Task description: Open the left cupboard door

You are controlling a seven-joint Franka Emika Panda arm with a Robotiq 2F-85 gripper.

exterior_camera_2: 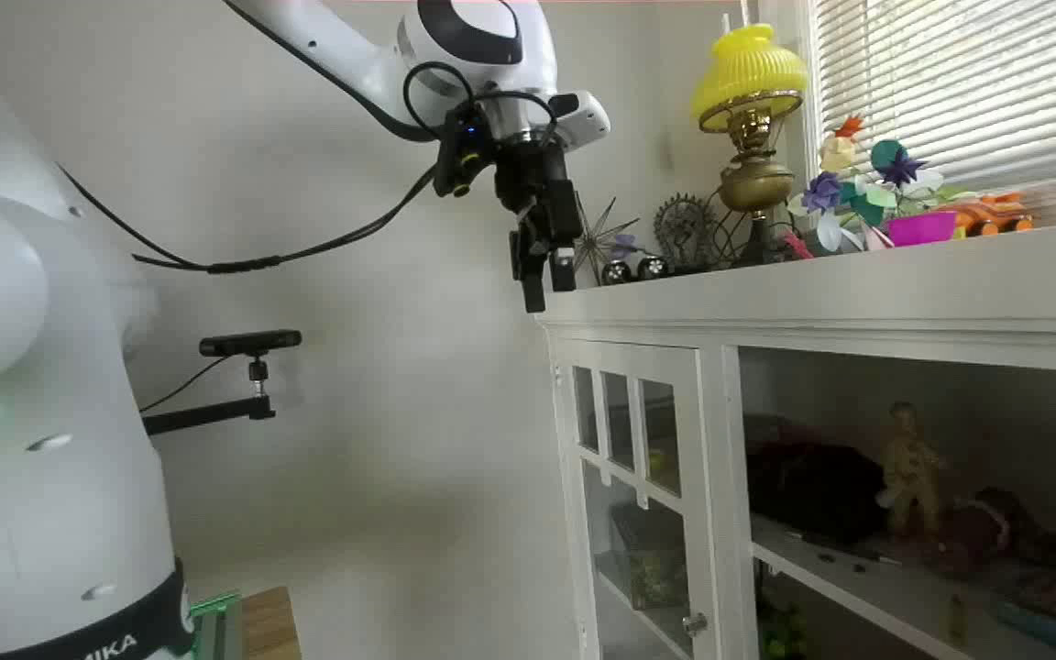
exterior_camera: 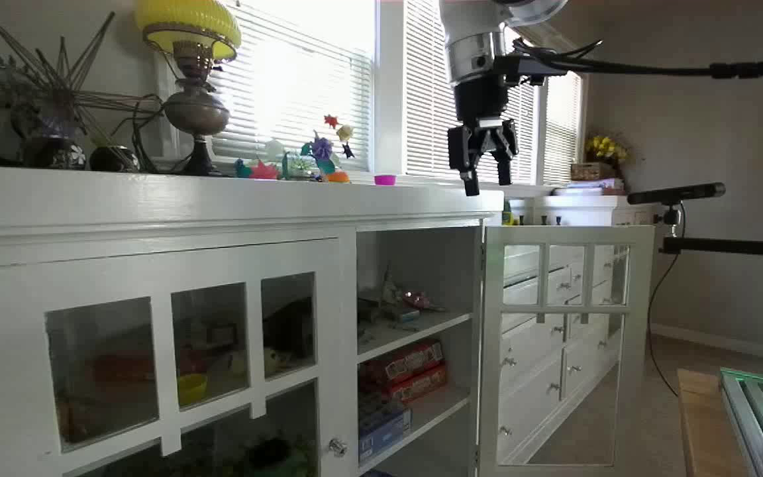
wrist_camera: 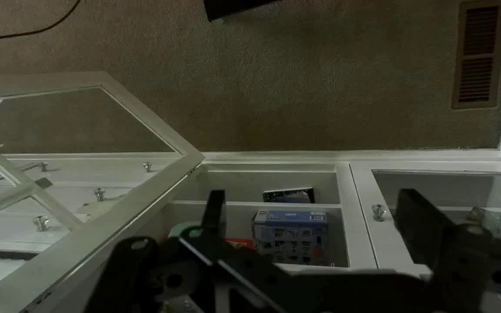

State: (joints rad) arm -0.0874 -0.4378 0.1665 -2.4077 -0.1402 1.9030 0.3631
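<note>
The left cupboard door shows in both exterior views, in an exterior view (exterior_camera: 163, 368) at the left and in an exterior view (exterior_camera_2: 636, 422) left of the open compartment. It is white-framed with clear panes and stands closed. Its glass knob (exterior_camera: 337, 447) is on the edge beside the compartment. In the wrist view the door (wrist_camera: 389, 237) and its knob (wrist_camera: 379, 212) are at the right, partly behind a finger. My gripper (exterior_camera: 488, 187) is open and empty, fingers pointing down. It hangs near countertop height, well above the knob, touching nothing that I can see.
A white glazed door (exterior_camera: 643, 331) stands swung open beside the compartment. Boxes (exterior_camera: 414, 364) lie on its shelves. The countertop (exterior_camera: 222, 199) carries a yellow lamp (exterior_camera: 188, 20), paper flowers and a pink cup (exterior_camera: 385, 179). A camera on a bar (exterior_camera: 676, 193) stands nearby. A wall (exterior_camera_2: 381, 440) adjoins the closed door.
</note>
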